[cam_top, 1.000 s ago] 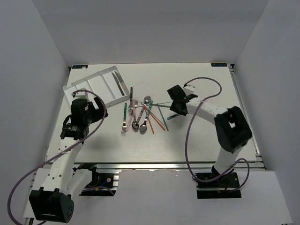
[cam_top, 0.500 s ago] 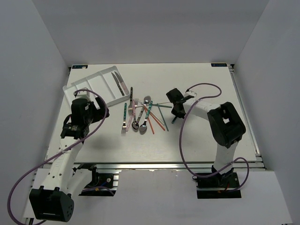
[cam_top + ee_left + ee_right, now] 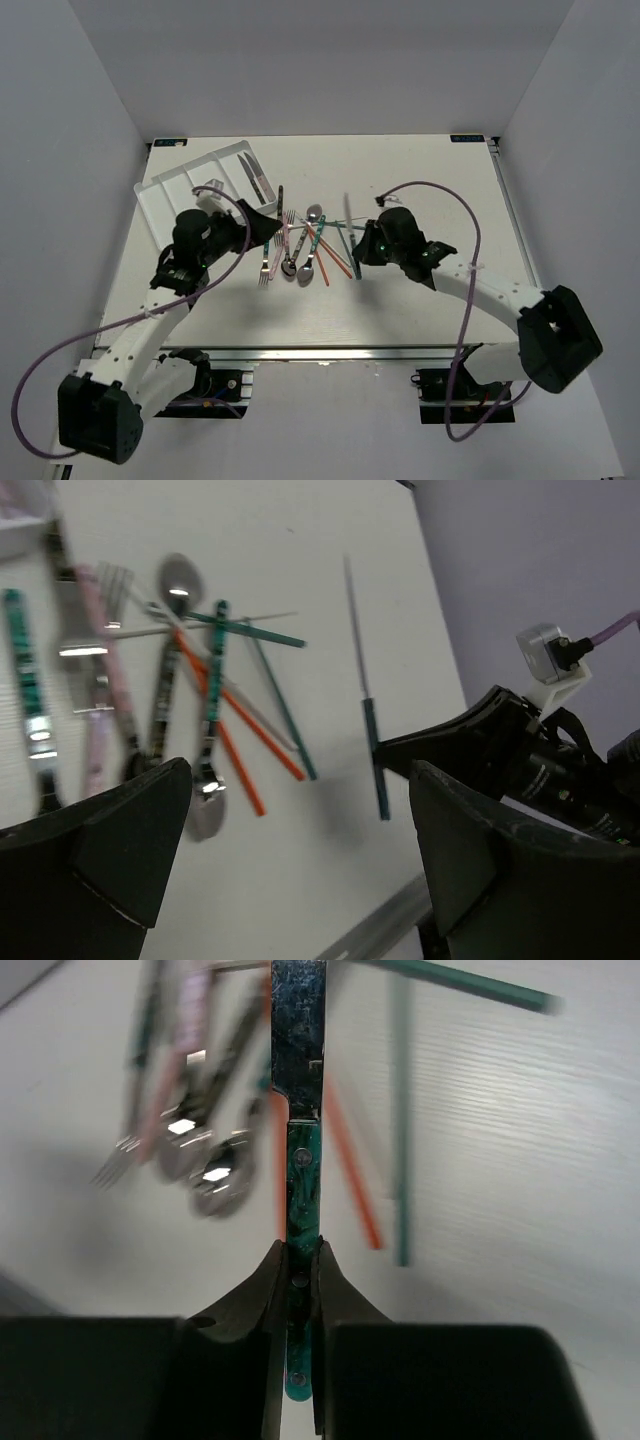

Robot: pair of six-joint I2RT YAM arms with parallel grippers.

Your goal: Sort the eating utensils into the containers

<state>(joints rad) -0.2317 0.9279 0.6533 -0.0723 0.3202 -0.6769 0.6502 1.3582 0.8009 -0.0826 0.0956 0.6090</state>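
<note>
My right gripper point(image 3: 362, 247) is shut on the teal handle of a knife point(image 3: 302, 1175) and holds it above the table, blade point(image 3: 347, 207) pointing away; the grip shows in the right wrist view point(image 3: 302, 1260). The knife also shows in the left wrist view point(image 3: 366, 710). My left gripper point(image 3: 266, 226) is open and empty point(image 3: 300, 810), left of the utensil pile point(image 3: 295, 248) of forks, spoons and orange, teal and pale chopsticks point(image 3: 337, 252). The white tray point(image 3: 175, 190) lies at the back left, with two knives point(image 3: 255, 178) in its right compartment.
A black-handled fork point(image 3: 280, 200) lies on the table between the tray and the pile. The table's front edge point(image 3: 330, 347) runs below both grippers. The right arm's purple cable point(image 3: 455, 205) arcs over the right half of the table.
My right gripper has swung round and lifted the teal-handled knife off the table. My left gripper has moved right, from beside the tray toward the pile.
</note>
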